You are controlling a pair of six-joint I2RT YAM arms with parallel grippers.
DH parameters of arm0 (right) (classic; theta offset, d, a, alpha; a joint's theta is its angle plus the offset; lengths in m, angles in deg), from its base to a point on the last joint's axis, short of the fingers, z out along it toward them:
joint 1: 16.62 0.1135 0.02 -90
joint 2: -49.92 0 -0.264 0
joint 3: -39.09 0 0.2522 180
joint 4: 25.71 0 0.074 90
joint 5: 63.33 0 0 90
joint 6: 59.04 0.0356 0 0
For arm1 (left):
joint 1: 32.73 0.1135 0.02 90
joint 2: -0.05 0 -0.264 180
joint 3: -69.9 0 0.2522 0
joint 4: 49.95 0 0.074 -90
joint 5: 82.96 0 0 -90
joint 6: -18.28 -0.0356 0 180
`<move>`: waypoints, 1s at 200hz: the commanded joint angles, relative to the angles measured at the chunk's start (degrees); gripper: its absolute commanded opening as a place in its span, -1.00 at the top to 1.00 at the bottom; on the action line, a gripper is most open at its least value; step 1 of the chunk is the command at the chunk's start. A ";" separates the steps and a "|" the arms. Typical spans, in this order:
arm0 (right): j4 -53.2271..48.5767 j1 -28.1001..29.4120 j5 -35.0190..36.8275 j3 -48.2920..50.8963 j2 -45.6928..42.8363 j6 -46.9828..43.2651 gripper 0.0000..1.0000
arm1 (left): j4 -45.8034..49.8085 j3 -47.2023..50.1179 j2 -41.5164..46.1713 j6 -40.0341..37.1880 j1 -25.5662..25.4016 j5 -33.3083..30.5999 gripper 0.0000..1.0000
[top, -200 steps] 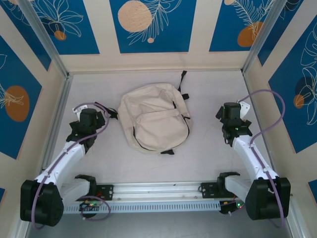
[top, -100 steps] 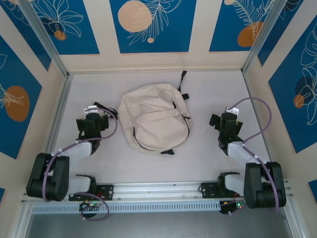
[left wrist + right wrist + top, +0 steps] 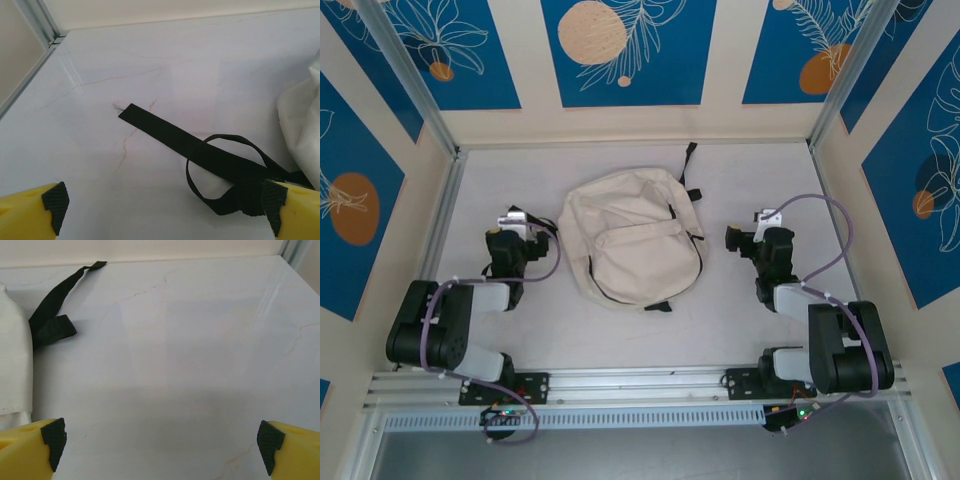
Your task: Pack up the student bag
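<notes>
Both arms have lowered their grippers since a second ago, their elbows moving forward, away from the near rail (image 3: pixel 640 385); the student bag (image 3: pixel 630 240) has not shifted.

Nearest the viewer, the two arm bases sit on the rail at the table's near edge. Beyond them, the left gripper (image 3: pixel 515 232) stands just left of the bag and the right gripper (image 3: pixel 760 238) stands to the bag's right, apart from it. Both claws are released, with the jaws spread wide and nothing between them.

In the left wrist view, the yellow fingers with black pads (image 3: pixel 55 200) frame bare, pale, faintly veined table (image 3: pixel 100 60). A flat black strap (image 3: pixel 165 130) lies across it and ends in a loop (image 3: pixel 225 165) close to the right-hand pad; contact there cannot be told. The bag's cream canvas shows at the right edge.

In the right wrist view, the fingertips (image 3: pixel 270 440) frame bare table, with the cream canvas at the left edge and a second black strap (image 3: pixel 52 310) trailing away from it.

The bag lies flat at the table's centre, between the grippers, with its front pocket facing up and black zipper lines along its near sides. A top strap (image 3: pixel 688 158) points toward the far wall, which carries blue panels (image 3: pixel 620 50) with orange discs.
</notes>
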 commanded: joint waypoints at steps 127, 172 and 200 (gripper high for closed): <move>14.23 1.07 -6.53 -1.24 9.97 0.01 -0.99 | -5.22 -0.20 -3.71 -0.39 1.56 2.80 -1.00; 13.32 0.06 -4.70 -3.03 13.42 2.19 -0.99 | -2.19 -1.92 -3.63 -2.95 1.31 8.89 -1.00; 12.57 -0.79 -5.60 -3.46 13.39 2.95 -0.99 | -2.05 -1.99 -3.71 -3.04 1.25 9.07 -1.00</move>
